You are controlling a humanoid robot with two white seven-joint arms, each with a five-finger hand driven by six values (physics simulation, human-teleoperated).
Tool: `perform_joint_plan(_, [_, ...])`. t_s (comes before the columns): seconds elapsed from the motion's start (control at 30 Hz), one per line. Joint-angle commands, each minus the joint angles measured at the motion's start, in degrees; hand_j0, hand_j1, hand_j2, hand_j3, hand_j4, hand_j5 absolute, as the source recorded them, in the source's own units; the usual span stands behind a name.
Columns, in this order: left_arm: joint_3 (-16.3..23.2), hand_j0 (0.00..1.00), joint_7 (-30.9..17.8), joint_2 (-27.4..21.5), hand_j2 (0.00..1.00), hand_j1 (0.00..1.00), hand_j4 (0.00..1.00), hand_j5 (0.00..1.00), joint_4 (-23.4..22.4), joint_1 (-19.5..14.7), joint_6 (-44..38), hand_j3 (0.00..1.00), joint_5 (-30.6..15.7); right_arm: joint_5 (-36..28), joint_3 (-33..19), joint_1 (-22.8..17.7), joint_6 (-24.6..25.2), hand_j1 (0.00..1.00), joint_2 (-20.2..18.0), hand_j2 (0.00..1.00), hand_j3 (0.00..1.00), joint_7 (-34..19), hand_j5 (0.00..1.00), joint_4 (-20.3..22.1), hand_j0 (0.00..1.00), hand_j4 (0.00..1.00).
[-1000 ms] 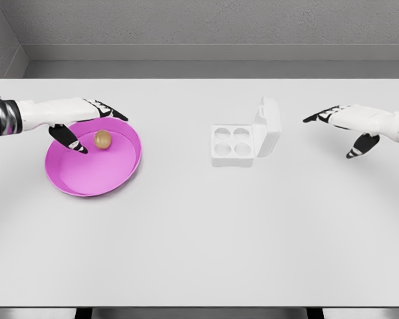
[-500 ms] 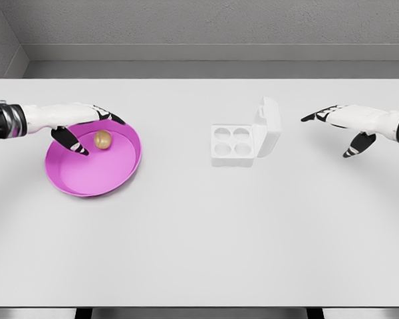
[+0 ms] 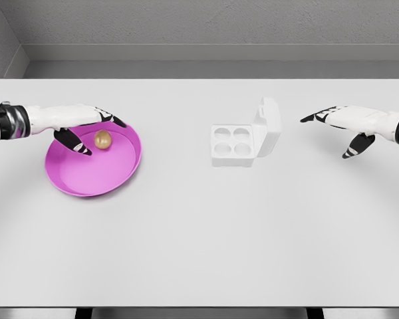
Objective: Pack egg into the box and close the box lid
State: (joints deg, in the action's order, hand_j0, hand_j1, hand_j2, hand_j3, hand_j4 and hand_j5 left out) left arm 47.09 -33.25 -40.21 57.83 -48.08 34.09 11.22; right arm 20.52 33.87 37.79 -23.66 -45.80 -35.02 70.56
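A brown egg lies in the pink bowl on the table's left side. My left hand hovers over the bowl's far left rim, open, with the fingers just behind the egg and the thumb to its left. The white egg box stands right of centre with four empty cups and its lid raised upright on the right side. My right hand is open, well to the right of the box, fingers pointing toward it.
The white table stretches wide in front of the bowl and box. A grey wall runs along the far edge.
The left hand has moved slightly to the right and lowered a little near the egg. The right hand has barely shifted. Egg, bowl and box are unmoved.
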Motion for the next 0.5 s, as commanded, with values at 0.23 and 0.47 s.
perform_joint_plan(0.23, [-0.06,0.86,0.02,-0.13,0.86,0.86,0.86,0.86,-0.87,0.00,-0.16,0.86,-0.23,-0.22,0.06,0.00,0.10,1.00,-0.08,1.00,1.00,0.02,1.00,0.02,1.00,1.00])
perform_joint_plan(0.47, [-0.06,0.86,-0.06,0.40,0.86,0.86,0.86,0.86,-2.72,0.00,-0.08,0.86,-0.32,-0.22,0.06,0.00,0.10,1.00,-0.08,1.00,1.00,0.02,1.00,0.02,1.00,1.00])
